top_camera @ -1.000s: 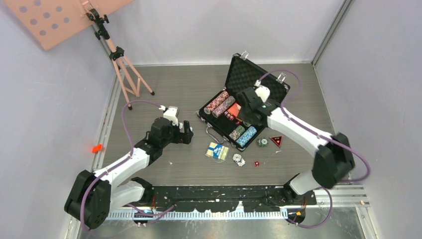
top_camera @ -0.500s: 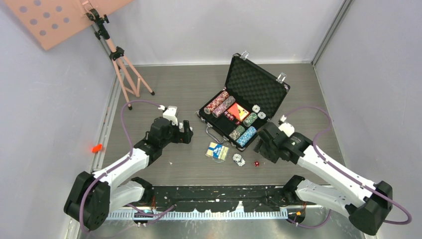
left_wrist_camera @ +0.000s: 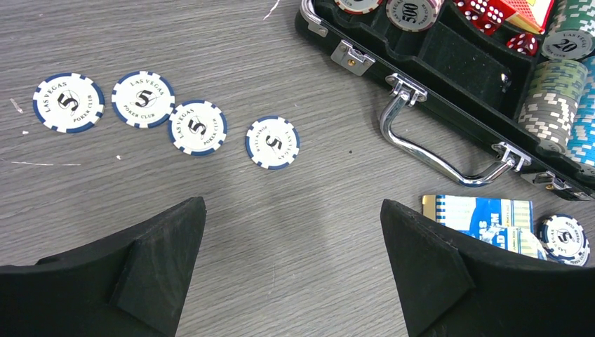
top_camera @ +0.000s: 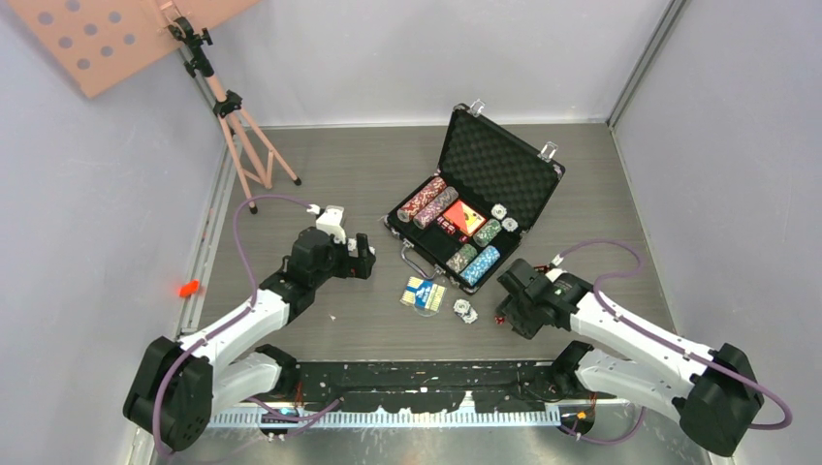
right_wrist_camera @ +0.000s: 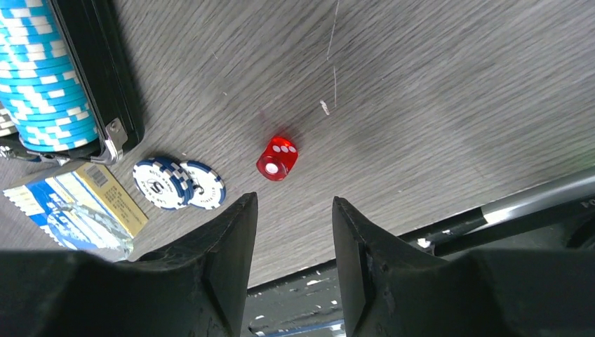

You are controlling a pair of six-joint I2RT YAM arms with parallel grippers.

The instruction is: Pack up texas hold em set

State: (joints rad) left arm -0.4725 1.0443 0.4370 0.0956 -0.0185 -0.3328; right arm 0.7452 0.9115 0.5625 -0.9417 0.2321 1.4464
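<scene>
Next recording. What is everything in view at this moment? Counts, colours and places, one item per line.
briefcase: one, black, silver trim, open, far centre of the table.
chip rows: several, maroon, green, blue, inside the briefcase.
red deck: one, inside the briefcase.
dice: a few, red, inside the briefcase; count unclear.
blue deck: one, on the table before the briefcase.
loose chips: four blue-white in a line left of the briefcase; a small stack and one more beside the blue deck.
red die: one, on the table.
tripod: one, pink, far left.
orange object: one, small, left table edge.
left gripper: open, empty, near the four chips.
right gripper: open, empty, just short of the red die.
</scene>
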